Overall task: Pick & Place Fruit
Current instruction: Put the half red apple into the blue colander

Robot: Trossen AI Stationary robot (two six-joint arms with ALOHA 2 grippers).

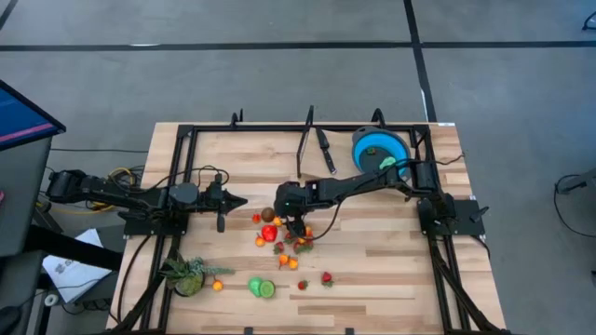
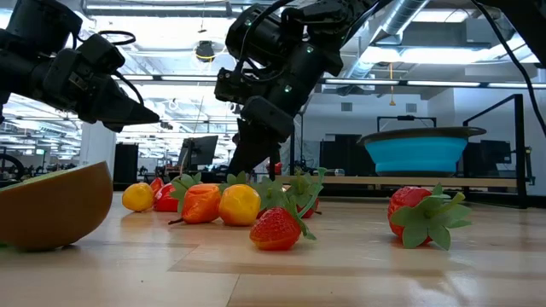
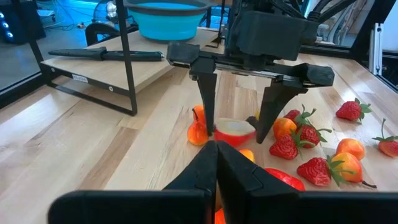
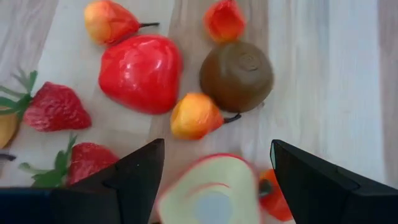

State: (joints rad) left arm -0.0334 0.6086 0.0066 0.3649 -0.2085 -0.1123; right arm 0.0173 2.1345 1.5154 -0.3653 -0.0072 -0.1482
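In the high view the right gripper (image 1: pixel 296 226) covers part of the fruit (image 1: pixel 279 244) heap at frame centre, so the pieces under it cannot be counted there. The heap is too small and crowded for a sure total; about ten pieces show around the gripper, two more lower centre, and three at lower left. The bowl (image 1: pixel 379 148) at upper right is partly hidden by the right arm, and something green lies at its rim, hard to make out.

The right wrist view shows the fingers spread wide, one on each side of an apple half (image 4: pixel 208 190) with a pale cut face, blurred and cut off by the bottom edge. I cannot tell whether the fingers touch it. Above it in that frame: one brown kiwi (image 4: pixel 237 75), one large red fruit (image 4: pixel 142 73), three small orange ones, and two strawberries at left, one cut by the edge.

The left wrist view confirms the wide fingers straddling the apple half on the table (image 3: pixel 74 143), with about five strawberries to the right.

The left gripper (image 1: pixel 240 200) hangs left of the heap, closed to a point, holding nothing.

Low view: a brown fruit half (image 2: pixel 53 206) at the left edge is cut off; two strawberries lie in front.

One knife (image 1: pixel 325 152) lies at upper centre, one plant (image 1: pixel 187 275) at lower left.
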